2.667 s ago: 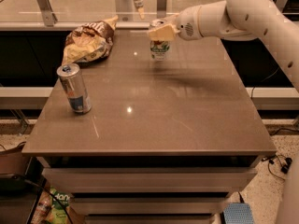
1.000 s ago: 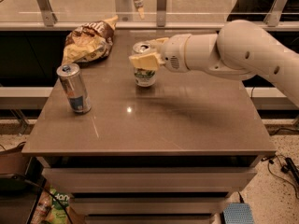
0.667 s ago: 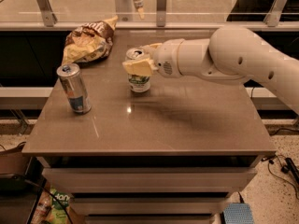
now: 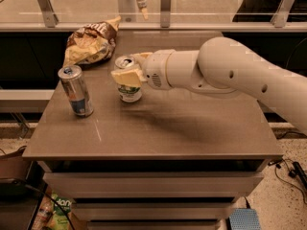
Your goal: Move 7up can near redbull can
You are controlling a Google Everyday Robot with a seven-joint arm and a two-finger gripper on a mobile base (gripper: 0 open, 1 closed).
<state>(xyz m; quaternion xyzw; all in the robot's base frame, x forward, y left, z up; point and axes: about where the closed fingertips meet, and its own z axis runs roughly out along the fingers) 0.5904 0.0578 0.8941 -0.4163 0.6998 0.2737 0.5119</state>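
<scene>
A smooth, glossy white arm [image 4: 230, 71] with small dark holes ends in an end effector [image 4: 130, 69] with pale cream fingers [image 4: 125, 77].

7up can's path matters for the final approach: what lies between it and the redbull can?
Only bare table, seen in the camera view, separates the 7up can, held in the gripper, from the redbull can.

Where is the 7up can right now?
In the camera view, the 7up can is left of centre over the table, held by the gripper, just right of the redbull can.

Office snack area — glass railing [image 4: 216, 4], chip bag [image 4: 91, 44] — hand [image 4: 128, 76] grips 7up can [image 4: 130, 93] at table [image 4: 182, 133].
</scene>
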